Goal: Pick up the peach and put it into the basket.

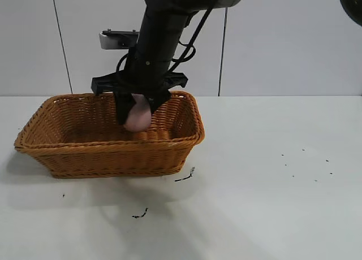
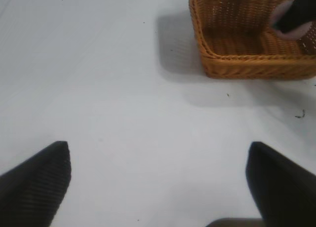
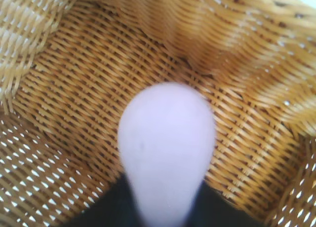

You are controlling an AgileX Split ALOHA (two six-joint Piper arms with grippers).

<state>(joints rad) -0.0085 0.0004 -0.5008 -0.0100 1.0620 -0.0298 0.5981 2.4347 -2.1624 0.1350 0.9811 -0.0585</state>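
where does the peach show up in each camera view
Exterior view: the peach sits left of centre, held in the right gripper inside the basket.
Left wrist view: a pale sliver of it at the upper right edge, behind the dark gripper.
Right wrist view: it fills the lower centre, over the basket floor.
Shared landmark: the wicker basket.

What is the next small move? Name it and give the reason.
Probably open the right gripper and let go. It holds the peach inside the wicker basket, below the rim, with woven floor under it in the right wrist view. The left gripper is open over bare table.
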